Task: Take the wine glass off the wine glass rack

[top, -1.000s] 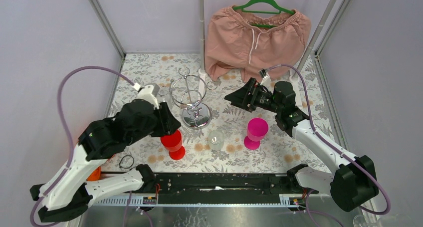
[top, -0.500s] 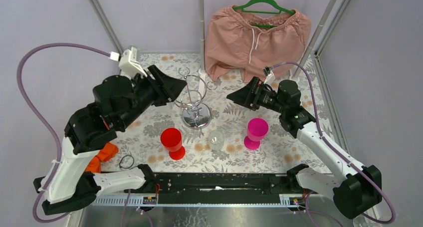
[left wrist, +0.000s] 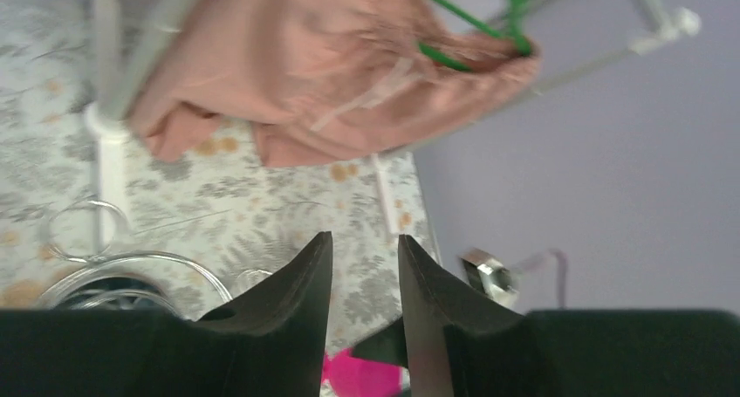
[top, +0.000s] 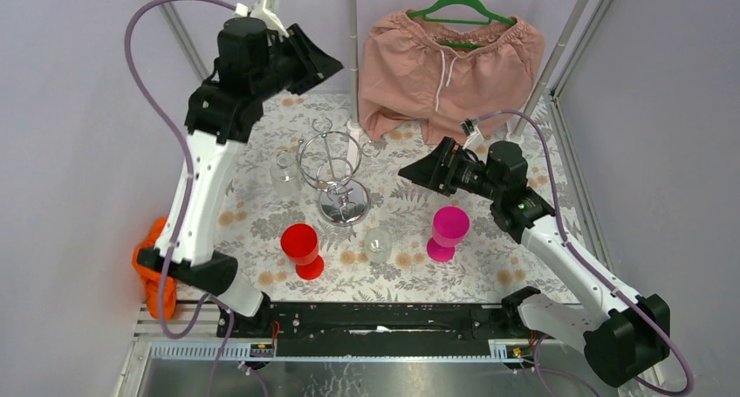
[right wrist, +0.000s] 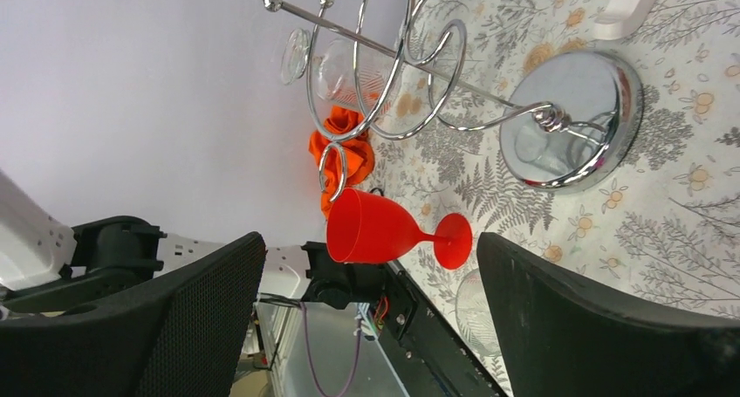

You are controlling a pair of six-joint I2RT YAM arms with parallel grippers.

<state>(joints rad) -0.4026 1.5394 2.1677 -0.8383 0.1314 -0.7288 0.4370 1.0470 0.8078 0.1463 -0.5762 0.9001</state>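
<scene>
— Floral-print cloth covers the worktop. Low in the frame stand a red goblet, a small clear glass and a pink goblet. Where's ours?

— Beyond them, mid-frame: the wine glass hangs foot-up from a hook on the left side of the chrome wine glass rack. Pink shorts hang on a hanger at the back.

— And the hands?

— The right hand, right of the rack, is spread wide and empty. The left hand, high at upper left, shows a narrow gap between its fingers and holds nothing.

— So nothing is gripped yet?

— No. I'd widen the left hand, drop it beside the bowl, close gently on the glass, then raise the foot and slide it out through the hook's open end. Tugging sideways would likely tip the rack.
</scene>
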